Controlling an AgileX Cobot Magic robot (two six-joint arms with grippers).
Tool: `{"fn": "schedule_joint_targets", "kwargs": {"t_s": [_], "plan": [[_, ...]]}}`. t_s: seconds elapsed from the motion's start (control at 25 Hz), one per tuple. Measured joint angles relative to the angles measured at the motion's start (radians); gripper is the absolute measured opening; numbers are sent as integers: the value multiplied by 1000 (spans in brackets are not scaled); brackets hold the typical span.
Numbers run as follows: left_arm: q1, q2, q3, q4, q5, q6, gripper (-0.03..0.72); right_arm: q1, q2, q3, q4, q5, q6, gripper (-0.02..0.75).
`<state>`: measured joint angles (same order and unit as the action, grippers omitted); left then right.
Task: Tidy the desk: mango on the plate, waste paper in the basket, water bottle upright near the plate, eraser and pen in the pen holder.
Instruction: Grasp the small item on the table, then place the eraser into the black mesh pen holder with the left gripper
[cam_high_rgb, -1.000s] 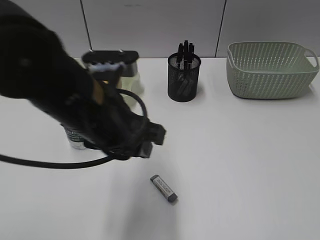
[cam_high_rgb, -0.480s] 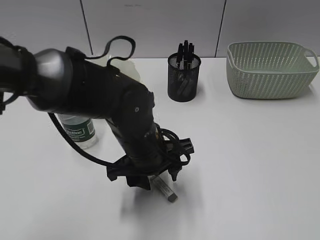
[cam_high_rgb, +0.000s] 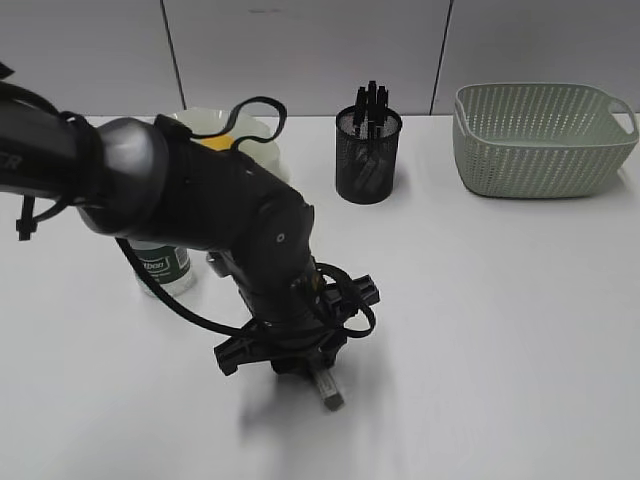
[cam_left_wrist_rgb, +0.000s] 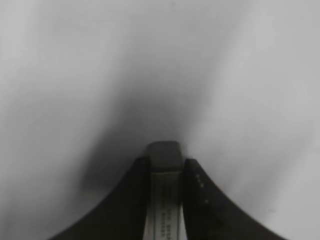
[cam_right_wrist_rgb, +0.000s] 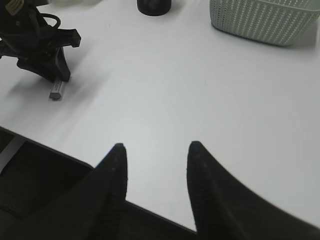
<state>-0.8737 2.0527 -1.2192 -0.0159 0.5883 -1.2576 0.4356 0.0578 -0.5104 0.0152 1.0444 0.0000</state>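
Note:
The eraser (cam_high_rgb: 328, 391), a small grey block with a printed sleeve, lies on the white desk (cam_high_rgb: 480, 300) at the front middle. My left gripper (cam_high_rgb: 312, 368) points down on it, and in the left wrist view both jaws (cam_left_wrist_rgb: 164, 161) press against the sides of the eraser (cam_left_wrist_rgb: 164, 150). The right wrist view shows the eraser (cam_right_wrist_rgb: 57, 91) under the left gripper (cam_right_wrist_rgb: 49, 75). My right gripper (cam_right_wrist_rgb: 156, 147) is open and empty over the desk's front edge. The mango (cam_high_rgb: 216, 143) lies in the plate (cam_high_rgb: 205, 118). The water bottle (cam_high_rgb: 163, 270) stands upright beside it. Black pens (cam_high_rgb: 372, 100) stand in the pen holder (cam_high_rgb: 368, 160). The waste paper is out of view.
The pale green basket (cam_high_rgb: 540, 140) stands at the back right and also shows in the right wrist view (cam_right_wrist_rgb: 260, 22). The left arm and its cable hide part of the plate and the bottle. The desk's front edge drops off below the right gripper.
The left arm swung from the bottle area to the eraser and came down. Its jaws now sit around the eraser, which has turned a little.

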Motion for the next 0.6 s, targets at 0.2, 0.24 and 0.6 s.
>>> {"fn": "schedule_joint_targets", "kwargs": {"t_s": [0.2, 0.24, 0.6], "plan": [[0, -2, 0, 72, -82, -3, 140, 0, 0, 0, 0, 0, 0, 330], [0, -11, 1, 124, -114, -3, 140, 0, 0, 0, 0, 0, 0, 330], [106, -211, -12, 890, -581, -4, 140, 0, 0, 0, 0, 0, 0, 330]]}}
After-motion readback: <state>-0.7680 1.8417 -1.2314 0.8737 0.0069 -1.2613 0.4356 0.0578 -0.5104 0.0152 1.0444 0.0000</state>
